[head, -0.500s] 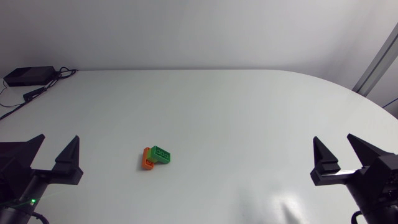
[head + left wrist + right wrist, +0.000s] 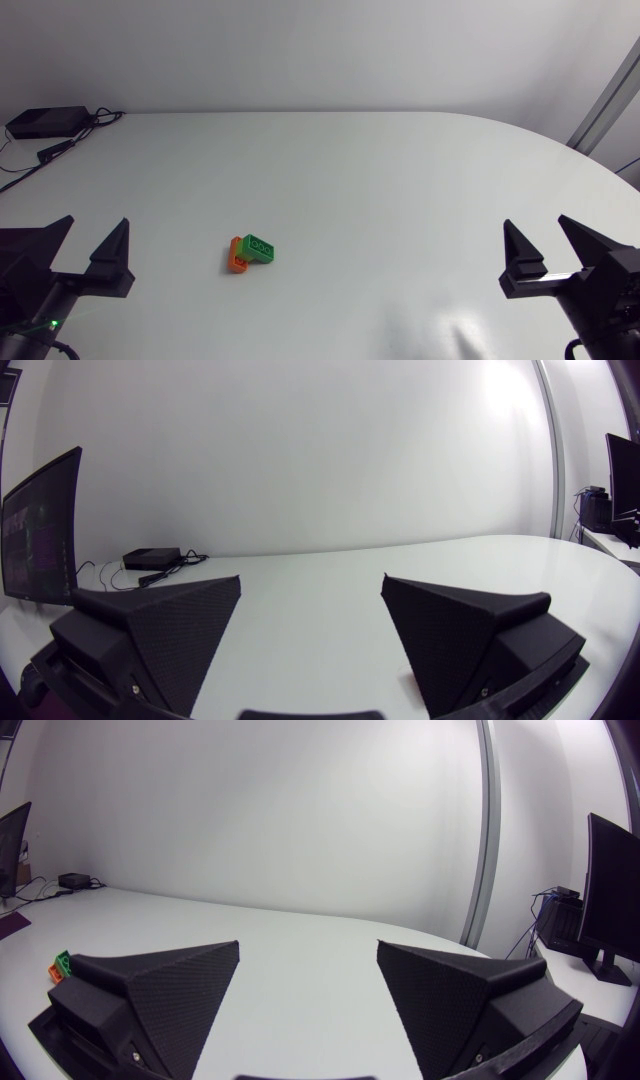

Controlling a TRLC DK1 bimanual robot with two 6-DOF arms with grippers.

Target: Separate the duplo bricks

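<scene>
A green duplo brick (image 2: 259, 247) sits stuck on an orange duplo brick (image 2: 237, 258) on the white table, a little left of the middle in the head view. My left gripper (image 2: 90, 243) stands open at the near left edge, well apart from the bricks. My right gripper (image 2: 548, 240) stands open at the near right edge, far from them. In the right wrist view the green brick (image 2: 63, 961) and the orange brick (image 2: 52, 969) peek out beside one finger. The left wrist view shows its open gripper (image 2: 312, 597) with only table between the fingers; the bricks are hidden there.
A black box (image 2: 46, 121) with cables lies at the far left corner of the table (image 2: 380, 190); it also shows ahead of the left gripper as the black box (image 2: 152, 556).
</scene>
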